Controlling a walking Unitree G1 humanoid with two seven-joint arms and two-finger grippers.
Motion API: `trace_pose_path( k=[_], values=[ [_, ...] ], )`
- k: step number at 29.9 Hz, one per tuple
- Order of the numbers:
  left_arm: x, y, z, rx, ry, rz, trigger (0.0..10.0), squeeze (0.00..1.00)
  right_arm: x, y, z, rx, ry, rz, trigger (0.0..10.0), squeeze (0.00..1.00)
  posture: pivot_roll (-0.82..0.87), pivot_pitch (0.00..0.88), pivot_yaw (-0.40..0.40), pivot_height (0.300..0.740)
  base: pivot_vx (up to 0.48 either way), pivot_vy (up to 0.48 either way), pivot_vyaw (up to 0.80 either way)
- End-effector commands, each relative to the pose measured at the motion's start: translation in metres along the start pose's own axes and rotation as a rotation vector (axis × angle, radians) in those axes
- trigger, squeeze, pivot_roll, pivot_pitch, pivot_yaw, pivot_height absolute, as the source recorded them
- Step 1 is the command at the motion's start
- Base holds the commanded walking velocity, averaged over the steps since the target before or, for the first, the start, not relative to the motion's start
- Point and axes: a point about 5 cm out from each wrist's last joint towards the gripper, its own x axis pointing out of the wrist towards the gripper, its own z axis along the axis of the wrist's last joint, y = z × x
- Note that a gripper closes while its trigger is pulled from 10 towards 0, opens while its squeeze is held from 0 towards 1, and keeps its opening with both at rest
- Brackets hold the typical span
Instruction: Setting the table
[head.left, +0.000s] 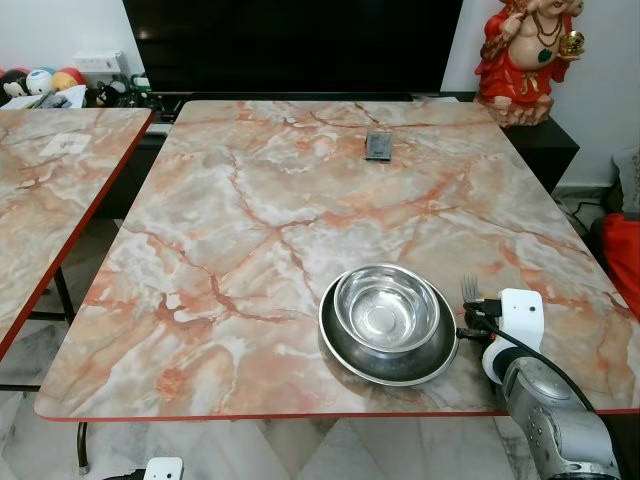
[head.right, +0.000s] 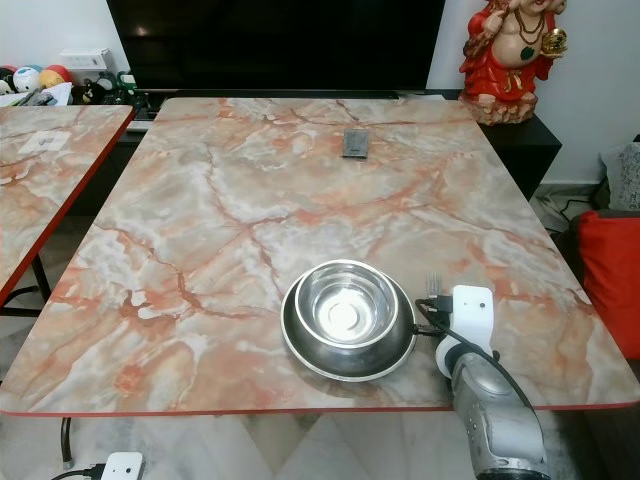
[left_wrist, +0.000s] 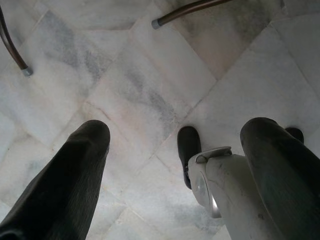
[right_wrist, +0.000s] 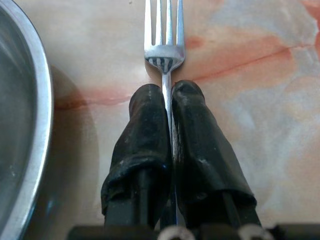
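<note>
I am holding a fork (right_wrist: 165, 50) in my right gripper (right_wrist: 167, 95), my two black fingers (right_wrist: 145, 145) pressing together on its thin handle so that the shaft is running straight down the seam between them, with no gap showing on either side of the metal. The tines and the neck are sticking out just past my fingertips, pointing away from me toward the far side of the marble table (head.left: 270, 220), and they are lying low over its pink-veined top; I cannot tell whether the tines are touching the surface. The fork is sitting just beside a steel plate (head.left: 345, 358), on its right side and apart from its rim, and a steel bowl (head.left: 386, 308) is resting inside that plate near the table's front edge. Farther back on the table a small dark flat object (head.left: 379, 145) is lying well apart from everything else. My left gripper (left_wrist: 175, 150) is hanging down over the pale tiled floor (left_wrist: 125, 85), its fingers standing wide apart and gripping nothing
</note>
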Motion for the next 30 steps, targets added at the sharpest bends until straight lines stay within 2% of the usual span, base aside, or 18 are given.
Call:
trace_pose_path(
  k=[1, 23, 26, 29, 30],
  values=[
    [-0.002, 0.002, -0.008, 0.01, 0.037, 0.003, 10.0, 0.0, 0.002, 0.002, -0.001, 0.005, 0.003, 0.004, 10.0, 0.0, -0.03, 0.13, 0.001, 0.74, 0.0, 0.0, 0.0],
    [-0.002, 0.002, -0.009, 0.008, 0.037, 0.004, 10.0, 0.0, 0.013, 0.009, 0.0, 0.006, -0.027, 0.014, 10.0, 0.0, -0.03, 0.13, 0.001, 0.74, 0.0, 0.0, 0.0],
    [-0.002, 0.002, -0.009, 0.009, 0.037, 0.004, 10.0, 0.0, 0.014, 0.009, 0.0, 0.006, -0.032, 0.012, 10.0, 0.09, -0.03, 0.131, 0.001, 0.74, 0.0, 0.0, 0.0],
    [-0.002, 0.002, -0.009, 0.009, 0.037, 0.005, 10.0, 0.0, 0.014, 0.009, 0.0, 0.005, -0.034, 0.012, 10.0, 0.1, -0.03, 0.131, 0.001, 0.74, 0.0, 0.0, 0.0],
    [-0.002, 0.002, -0.009, 0.009, 0.037, 0.005, 10.0, 0.0, 0.014, 0.009, 0.0, 0.005, -0.034, 0.012, 10.0, 0.16, -0.03, 0.131, 0.001, 0.74, 0.0, 0.0, 0.0]
  ],
)
